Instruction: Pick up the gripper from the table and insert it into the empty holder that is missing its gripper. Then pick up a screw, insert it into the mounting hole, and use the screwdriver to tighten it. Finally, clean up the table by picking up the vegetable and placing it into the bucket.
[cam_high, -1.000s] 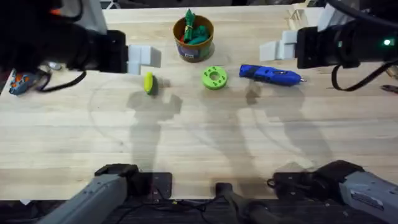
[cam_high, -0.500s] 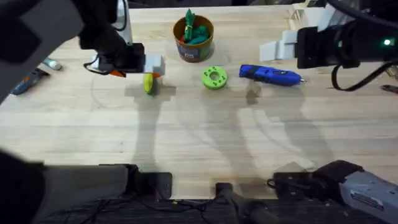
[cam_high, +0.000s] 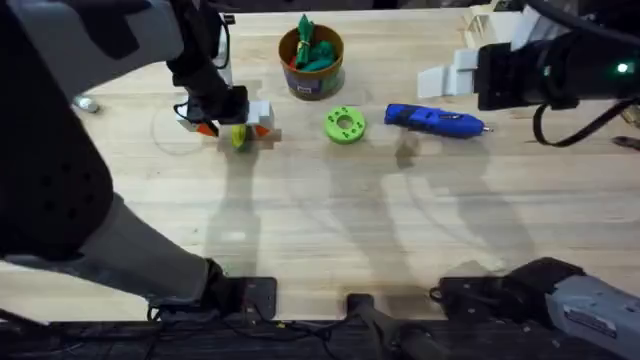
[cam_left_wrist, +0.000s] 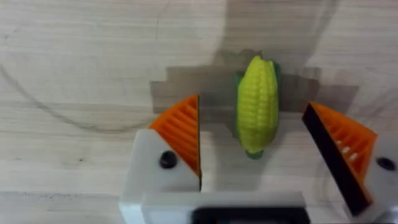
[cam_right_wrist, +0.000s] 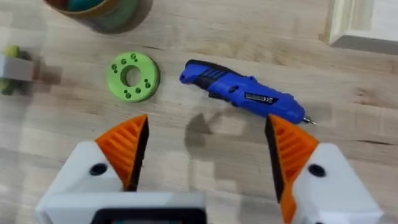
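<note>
The yellow-green vegetable (cam_high: 240, 136) (cam_left_wrist: 257, 106) lies on the table left of centre. My left gripper (cam_high: 236, 129) (cam_left_wrist: 261, 143) is down over it and open. Its orange ribbed pads (cam_left_wrist: 183, 134) stand on either side of the vegetable, apart from it. The brown-yellow bucket (cam_high: 311, 62) (cam_right_wrist: 99, 12) sits at the back with dark green leafy toys inside. The blue screwdriver (cam_high: 435, 120) (cam_right_wrist: 242, 93) lies right of centre. My right gripper (cam_high: 445, 78) (cam_right_wrist: 205, 155) hangs open above the table near the screwdriver, holding nothing. A loose gripper, holder and screw are out of view.
A round green disc with holes (cam_high: 344, 125) (cam_right_wrist: 132, 76) lies between the vegetable and the screwdriver. Pale wooden blocks (cam_high: 485, 18) sit at the back right. A small object (cam_high: 85, 103) rests near the far left edge. The near half of the table is bare wood.
My left arm moved a little nearer and came down over the vegetable, its open fingers now on either side of it. The right arm has not moved.
</note>
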